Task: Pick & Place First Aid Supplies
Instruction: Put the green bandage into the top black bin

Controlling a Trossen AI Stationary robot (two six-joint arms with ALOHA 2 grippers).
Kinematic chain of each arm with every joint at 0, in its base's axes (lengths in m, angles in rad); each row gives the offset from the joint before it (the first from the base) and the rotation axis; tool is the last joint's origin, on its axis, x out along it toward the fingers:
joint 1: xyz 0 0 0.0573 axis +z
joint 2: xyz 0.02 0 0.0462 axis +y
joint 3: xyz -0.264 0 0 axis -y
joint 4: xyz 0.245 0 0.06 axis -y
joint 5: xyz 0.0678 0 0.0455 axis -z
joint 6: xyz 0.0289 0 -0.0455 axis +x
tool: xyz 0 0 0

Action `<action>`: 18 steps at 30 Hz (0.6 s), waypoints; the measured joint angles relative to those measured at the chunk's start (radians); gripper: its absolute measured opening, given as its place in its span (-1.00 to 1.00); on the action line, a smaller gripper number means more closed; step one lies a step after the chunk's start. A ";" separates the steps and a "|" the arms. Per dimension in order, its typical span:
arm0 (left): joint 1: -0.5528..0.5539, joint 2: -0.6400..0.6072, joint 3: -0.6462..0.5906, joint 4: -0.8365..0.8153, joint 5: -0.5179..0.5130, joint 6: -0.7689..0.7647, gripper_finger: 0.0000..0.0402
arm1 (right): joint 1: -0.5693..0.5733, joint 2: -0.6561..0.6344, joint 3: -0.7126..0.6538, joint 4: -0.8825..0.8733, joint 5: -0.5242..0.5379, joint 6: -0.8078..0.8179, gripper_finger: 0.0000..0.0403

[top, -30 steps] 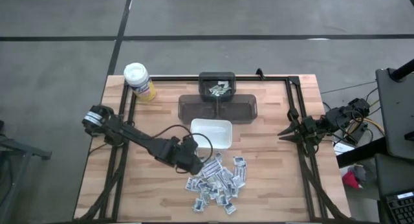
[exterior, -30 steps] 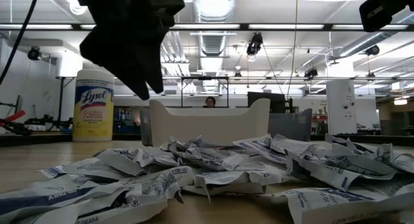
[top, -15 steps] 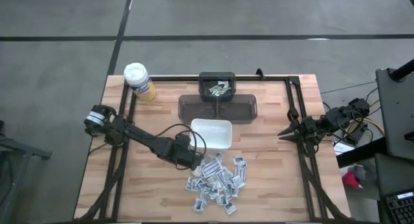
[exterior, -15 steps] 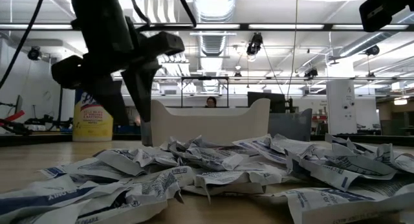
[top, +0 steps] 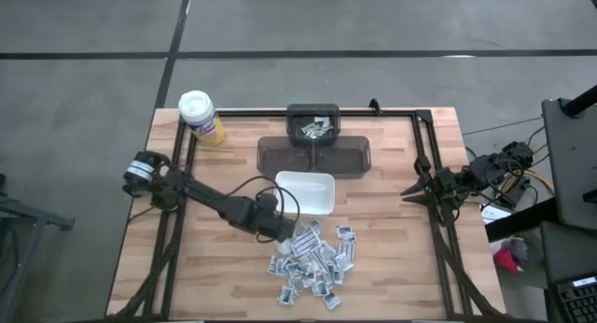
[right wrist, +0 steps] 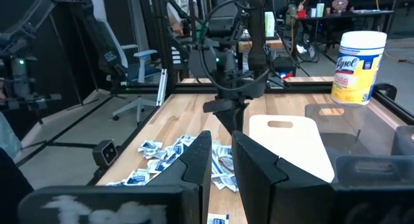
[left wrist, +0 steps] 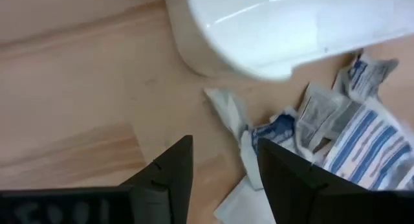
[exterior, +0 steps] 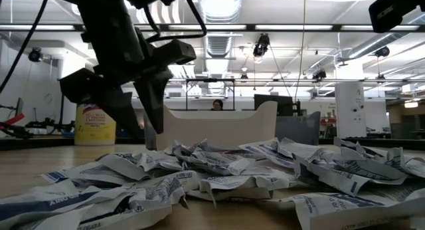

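Several small white and blue-printed packets (top: 312, 262) lie in a loose pile on the wooden table, near the front; they fill the low view (exterior: 219, 170). My left gripper (top: 276, 233) is open and empty. It points down low over bare wood at the pile's far left corner, just near of the white dish (top: 305, 192). In the left wrist view the left gripper (left wrist: 223, 166) has a crumpled packet (left wrist: 229, 111) lying just ahead of its fingers. My right gripper (top: 407, 193) waits at the table's right edge, with a narrow gap between its fingers (right wrist: 221, 153).
A dark clear tray (top: 314, 155) and a small black bin (top: 313, 125) holding a few packets stand behind the dish. A yellow canister with a white lid (top: 201, 118) stands at the far left corner. Black frame rails run along the table's sides.
My left gripper has come down a little by the pile's corner. It now stands with its fingers pointing down by the dish's near left corner. The packets have not moved.
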 joint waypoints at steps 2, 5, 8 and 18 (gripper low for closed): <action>0.008 0.008 0.004 0.000 0.007 0.001 -0.19 | 0.000 0.000 0.000 0.000 0.000 0.000 -0.71; 0.016 0.031 0.019 0.002 0.030 0.009 -0.19 | 0.000 0.000 0.000 0.000 0.000 0.000 -0.71; 0.018 0.058 0.028 -0.001 0.041 -0.002 -0.19 | 0.000 0.000 0.000 0.000 0.000 0.001 -0.71; 0.021 0.069 0.033 -0.001 0.022 -0.068 -0.19 | 0.000 0.000 0.000 0.000 0.000 0.004 -0.71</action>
